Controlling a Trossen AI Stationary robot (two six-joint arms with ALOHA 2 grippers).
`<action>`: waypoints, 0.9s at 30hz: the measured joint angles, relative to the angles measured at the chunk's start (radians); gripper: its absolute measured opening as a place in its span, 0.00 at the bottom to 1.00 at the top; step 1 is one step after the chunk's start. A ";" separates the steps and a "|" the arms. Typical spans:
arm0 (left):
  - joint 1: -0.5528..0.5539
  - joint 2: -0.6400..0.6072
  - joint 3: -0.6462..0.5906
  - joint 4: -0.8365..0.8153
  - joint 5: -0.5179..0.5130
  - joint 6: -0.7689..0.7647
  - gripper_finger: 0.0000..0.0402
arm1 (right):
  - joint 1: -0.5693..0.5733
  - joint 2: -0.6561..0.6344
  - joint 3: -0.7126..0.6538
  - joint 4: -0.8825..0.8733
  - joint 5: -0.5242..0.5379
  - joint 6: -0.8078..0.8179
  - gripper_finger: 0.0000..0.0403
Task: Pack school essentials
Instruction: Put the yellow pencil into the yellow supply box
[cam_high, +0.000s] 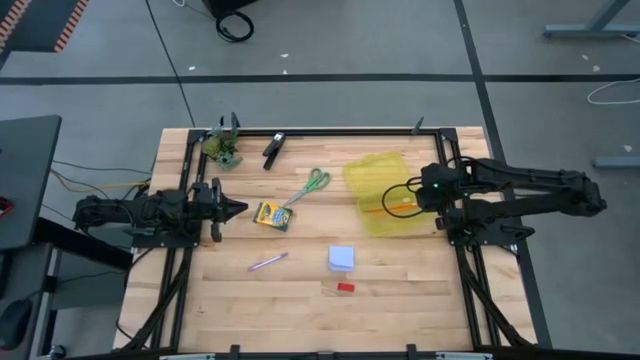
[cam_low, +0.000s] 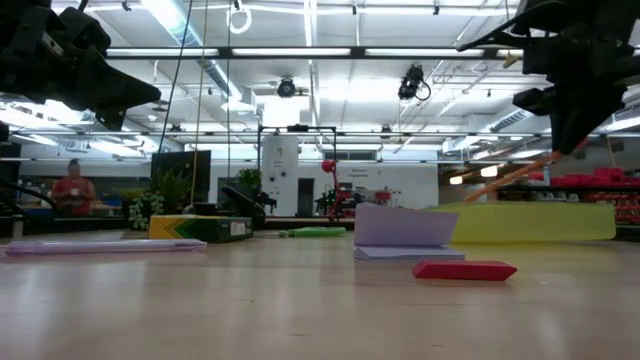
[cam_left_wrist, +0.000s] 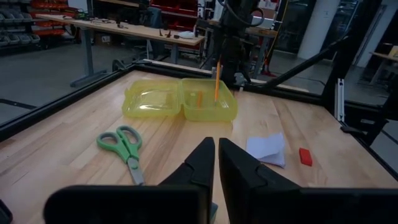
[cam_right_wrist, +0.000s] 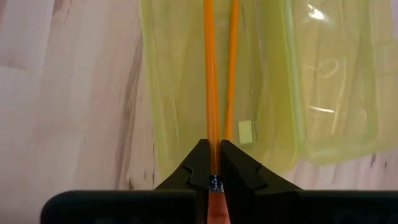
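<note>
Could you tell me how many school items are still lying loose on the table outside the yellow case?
5: scissors, crayon box, pen, note pad and eraser.

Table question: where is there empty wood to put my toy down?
The near strip of the table, in front of the red eraser and pink pen, is bare. It is crowded by the yellow case, where the right gripper holds the orange pencil, and around the scissors and crayon box.

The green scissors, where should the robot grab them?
Probably at the closed metal blades of the green scissors, coming straight down from above. They lie flat on the table, and the blades make one thin bar that the left gripper, nearby, could pinch across; the handle loops are wider.
</note>
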 joint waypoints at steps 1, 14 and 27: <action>0.000 0.000 0.000 0.000 0.000 0.000 0.08 | 0.000 -0.001 0.000 -0.013 0.000 0.000 0.08; 0.000 0.000 0.000 0.000 0.000 0.000 0.08 | 0.001 0.087 -0.059 0.092 -0.034 -0.056 0.08; 0.000 0.000 0.000 0.000 0.000 0.000 0.09 | 0.002 0.126 -0.066 0.109 0.009 -0.045 0.17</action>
